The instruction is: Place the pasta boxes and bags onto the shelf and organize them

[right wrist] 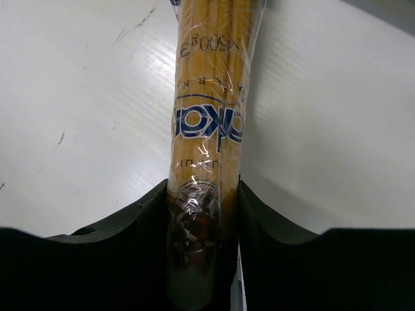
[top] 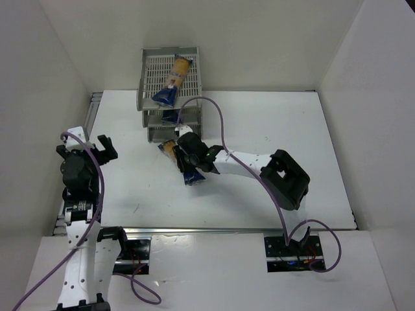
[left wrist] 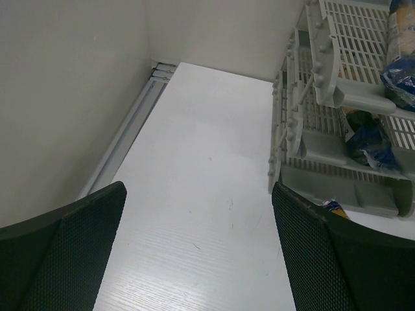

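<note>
Two grippers work the table (top: 292, 129). At 9 o'clock the left gripper (top: 98, 146) is spread wide and holds nothing. Near the centre, the right gripper (top: 189, 155) is clamped on a bag (right wrist: 207, 123) whose far end is just beside the rack's front. At 12 o'clock stands the rack (top: 152, 68), with a top bag (top: 175, 76) on its upper tray and a second bag (top: 172, 116) one tray below.

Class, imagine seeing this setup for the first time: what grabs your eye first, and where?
The right claw, over the middle of the table, is clamped on a long bag of yellow pasta just in front of the grey rack. A second bag lies slanted on the rack's top tray at the back, while the left claw hangs open and empty on the left.
</note>
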Controlling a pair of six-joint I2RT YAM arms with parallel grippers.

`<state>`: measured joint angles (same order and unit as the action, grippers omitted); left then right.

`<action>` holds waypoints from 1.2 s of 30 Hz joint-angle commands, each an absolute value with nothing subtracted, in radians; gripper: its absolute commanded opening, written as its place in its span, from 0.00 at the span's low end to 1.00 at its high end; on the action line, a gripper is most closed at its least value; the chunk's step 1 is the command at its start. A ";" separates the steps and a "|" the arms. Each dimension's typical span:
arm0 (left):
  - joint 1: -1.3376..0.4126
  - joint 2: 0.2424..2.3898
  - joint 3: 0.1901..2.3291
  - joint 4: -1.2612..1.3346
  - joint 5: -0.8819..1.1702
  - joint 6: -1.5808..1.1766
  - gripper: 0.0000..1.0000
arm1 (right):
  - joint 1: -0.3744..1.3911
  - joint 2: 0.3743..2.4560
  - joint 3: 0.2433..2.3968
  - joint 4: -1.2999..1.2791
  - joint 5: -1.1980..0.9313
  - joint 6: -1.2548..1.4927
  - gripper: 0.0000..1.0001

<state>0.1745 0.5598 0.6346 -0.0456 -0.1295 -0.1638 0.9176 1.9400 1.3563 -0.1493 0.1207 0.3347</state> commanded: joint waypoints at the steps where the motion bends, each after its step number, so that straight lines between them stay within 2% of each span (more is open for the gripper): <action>1: 0.190 0.549 0.667 -0.008 -0.133 -0.186 1.00 | 0.913 1.893 1.427 0.046 0.204 0.322 0.00; 12: 0.199 0.568 0.667 -0.008 -0.124 -0.186 1.00 | 0.904 1.832 1.399 0.081 0.291 0.311 0.00; 20: 0.199 0.577 0.676 -0.008 -0.115 -0.186 1.00 | 0.859 1.971 1.520 0.184 0.347 0.290 0.00; 26: 0.199 0.577 0.676 -0.008 -0.115 -0.176 1.00 | 0.841 2.117 1.655 0.184 0.402 0.290 0.00; 31: 0.199 0.586 0.676 -0.008 -0.124 -0.167 1.00 | 0.841 2.158 1.677 0.175 0.439 0.327 0.00; 32: 0.199 0.586 0.676 -0.008 -0.124 -0.167 1.00 | 0.841 2.158 1.668 0.175 0.448 0.318 0.07; 34: 0.199 0.586 0.667 0.001 -0.124 -0.167 1.00 | 0.841 2.158 1.645 0.175 0.448 0.301 0.32; 35: 0.199 0.586 0.667 0.002 -0.124 -0.167 1.00 | 0.841 2.146 1.616 0.175 0.425 0.285 0.64; 36: 0.199 0.595 0.667 0.002 -0.124 -0.167 1.00 | 0.841 2.126 1.600 0.175 0.378 0.258 0.77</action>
